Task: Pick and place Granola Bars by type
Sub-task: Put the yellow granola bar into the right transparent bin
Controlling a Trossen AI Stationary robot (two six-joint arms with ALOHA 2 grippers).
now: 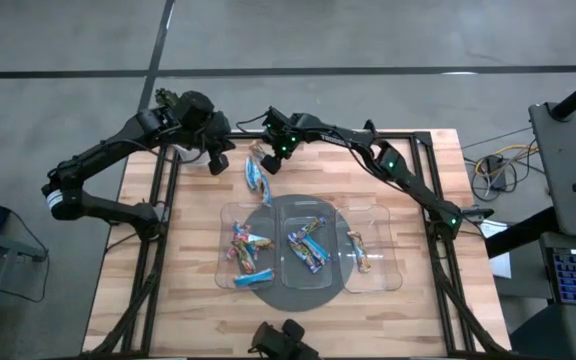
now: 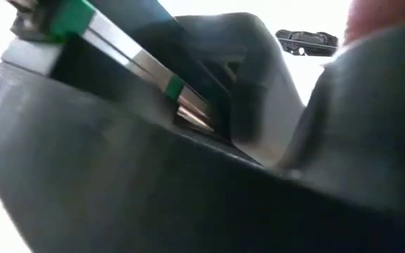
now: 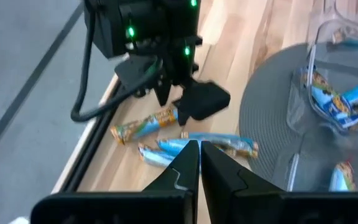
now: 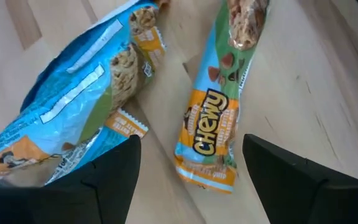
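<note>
Hovering low over loose granola bars (image 1: 258, 175) at table's far edge, right gripper (image 4: 191, 165) stands with fingers wide apart, straddling orange-labelled bar (image 4: 213, 121); likely lining up for pick. Blue-wrapped bar (image 4: 79, 106) lies just beside, outside the gap. Left gripper (image 3: 199, 163) waits near, fingers pressed together, holding nothing. Clear trays (image 1: 368, 282) sit mid-table on grey mat (image 1: 270, 212), already holding sorted bars; right tray holds fewest.
</note>
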